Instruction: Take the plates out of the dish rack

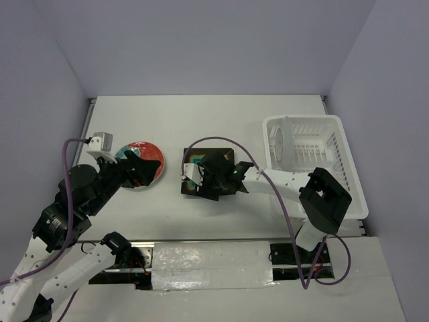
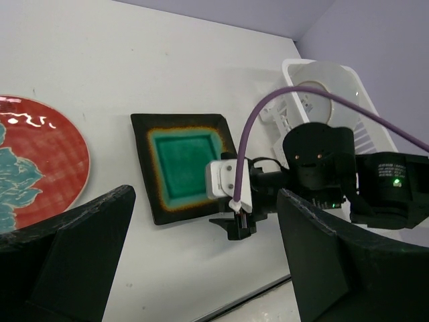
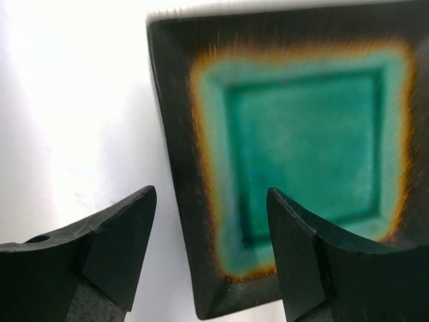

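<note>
A square black-rimmed teal plate (image 1: pixel 209 159) lies flat on the table's middle; it also shows in the left wrist view (image 2: pixel 181 164) and the right wrist view (image 3: pixel 301 134). My right gripper (image 1: pixel 201 182) (image 3: pixel 211 194) is open just above the plate's near corner, one finger over the table and one over the plate. A round red-rimmed floral plate (image 1: pixel 139 155) (image 2: pixel 40 161) lies flat at the left. My left gripper (image 1: pixel 142 169) (image 2: pixel 208 268) is open and empty over it. The white dish rack (image 1: pixel 335 144) (image 2: pixel 362 84) holds one upright pale-backed plate (image 1: pixel 278 139) (image 2: pixel 322 87). No amber-centred plate is in view.
The rack stands at the table's right edge. The right arm's purple cable (image 1: pixel 221 142) loops over the square plate. Grey walls close in the back and sides. Bare table lies between the two plates and behind them.
</note>
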Robot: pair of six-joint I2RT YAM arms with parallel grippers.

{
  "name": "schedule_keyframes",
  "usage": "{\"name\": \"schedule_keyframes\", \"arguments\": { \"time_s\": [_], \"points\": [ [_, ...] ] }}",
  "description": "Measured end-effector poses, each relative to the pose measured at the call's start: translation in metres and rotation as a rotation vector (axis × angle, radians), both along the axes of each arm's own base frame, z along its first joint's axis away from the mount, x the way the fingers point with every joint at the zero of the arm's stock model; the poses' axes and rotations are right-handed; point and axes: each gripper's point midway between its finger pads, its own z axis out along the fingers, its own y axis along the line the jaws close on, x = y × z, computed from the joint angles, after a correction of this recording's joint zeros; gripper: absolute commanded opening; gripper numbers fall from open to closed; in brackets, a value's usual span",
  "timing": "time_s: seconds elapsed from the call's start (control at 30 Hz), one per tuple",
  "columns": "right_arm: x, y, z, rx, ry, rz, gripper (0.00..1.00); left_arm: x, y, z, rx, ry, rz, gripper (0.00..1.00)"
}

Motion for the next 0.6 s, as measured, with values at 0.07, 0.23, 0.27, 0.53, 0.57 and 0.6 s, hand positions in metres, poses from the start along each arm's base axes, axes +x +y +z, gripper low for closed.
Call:
{"name": "schedule_keyframes", "arguments": {
  "time_s": [0.07, 0.23, 0.27, 0.53, 0.57, 0.6],
  "points": [
    [-0.003, 0.010, 0.016, 0.032, 0.037, 0.004, 0.73, 0.001, -0.003, 0.001, -0.003, -0.003, -0.012, 0.99],
    [-0.001, 0.039, 0.081, 0.172, 0.065, -0.010, 0.68, 0.007, -0.019, -0.004, -0.013, -0.002, -0.066, 0.99],
    [-0.001, 0.039, 0.092, 0.195, 0.054, -0.027, 0.68, 0.009, -0.022, -0.009, -0.011, 0.006, -0.076, 0.99],
    [0.070, -0.071, 0.249, 0.546, -0.173, -0.670, 0.58, 0.022, -0.050, -0.043, -0.005, 0.052, -0.169, 0.98],
    [0.078, -0.102, 0.271, 0.612, -0.218, -0.785, 0.58, 0.024, -0.053, -0.048, -0.002, 0.061, -0.176, 0.98],
    [0.081, -0.132, 0.291, 0.674, -0.255, -0.883, 0.58, 0.026, -0.057, -0.055, 0.003, 0.075, -0.184, 0.98]
  ]
}}
